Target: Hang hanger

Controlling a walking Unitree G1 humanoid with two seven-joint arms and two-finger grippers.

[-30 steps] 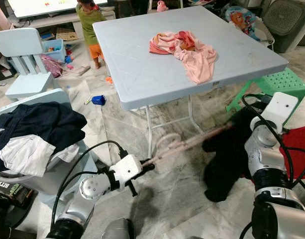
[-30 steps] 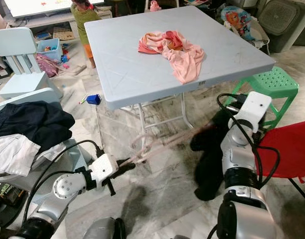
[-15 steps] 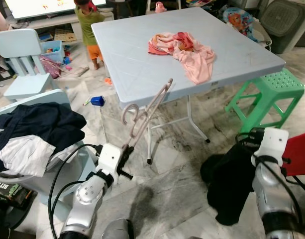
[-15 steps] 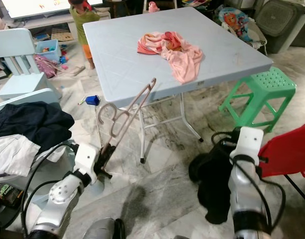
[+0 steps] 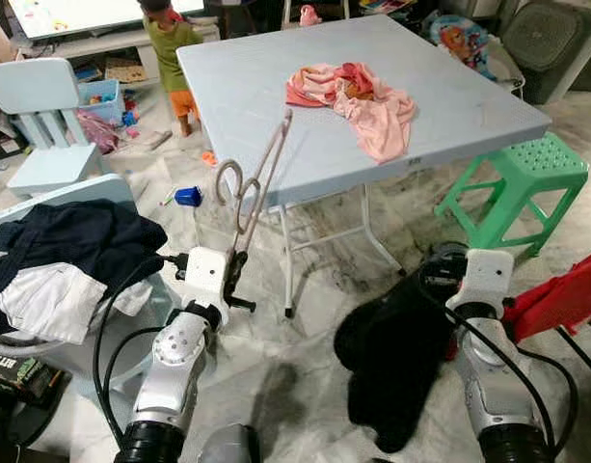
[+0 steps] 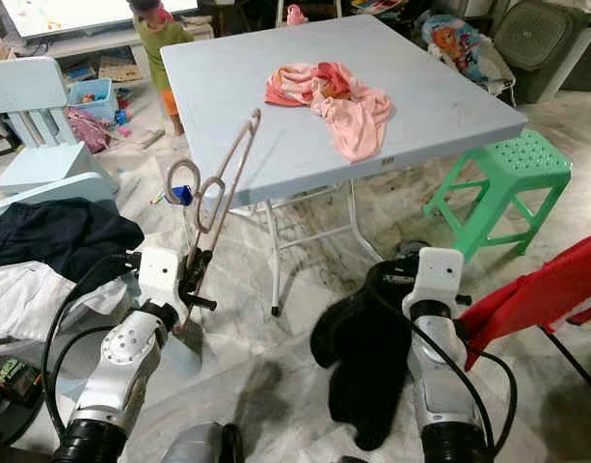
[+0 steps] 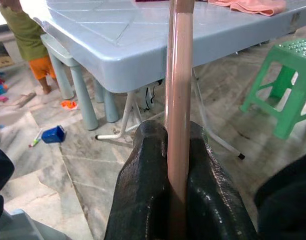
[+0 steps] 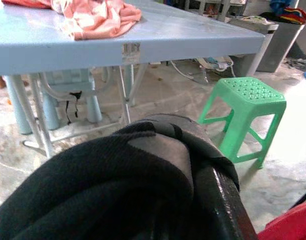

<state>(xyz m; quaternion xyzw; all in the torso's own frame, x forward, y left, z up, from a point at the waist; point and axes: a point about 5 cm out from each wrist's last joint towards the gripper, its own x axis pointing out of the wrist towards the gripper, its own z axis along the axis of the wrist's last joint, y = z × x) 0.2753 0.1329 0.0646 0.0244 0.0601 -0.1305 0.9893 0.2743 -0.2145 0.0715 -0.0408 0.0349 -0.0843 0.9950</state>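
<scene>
While my left tool [image 5: 235, 273] clamps its two black fingers [image 7: 143, 190] tight on the lower end of the pink hanger [image 5: 256, 178], that hanger stands nearly upright in front of the near edge of the pale blue table [image 5: 276, 106], its hook curling toward my left side. On the table lies a crumpled pink and orange cloth [image 5: 358, 96], well apart from the hanger. My right tool [image 8: 212, 200] is buried in a black garment [image 5: 391, 362]; the cloth wraps over one finger and droops toward the marble floor [image 5: 305, 328], so the tool is gripping the garment. Just beyond that arm stands a green stool [image 5: 512, 183], and a red chair [image 5: 555, 294] sits at my far right. To my left, a light blue chair [image 5: 93, 222] carries a heap of dark and white clothes [image 5: 64, 256], with a smaller pale blue chair [image 5: 40, 106] farther back. A child in a green top [image 5: 170, 43] stands at the far corner of the table, near a small blue toy [image 5: 189, 196] on the floor.
</scene>
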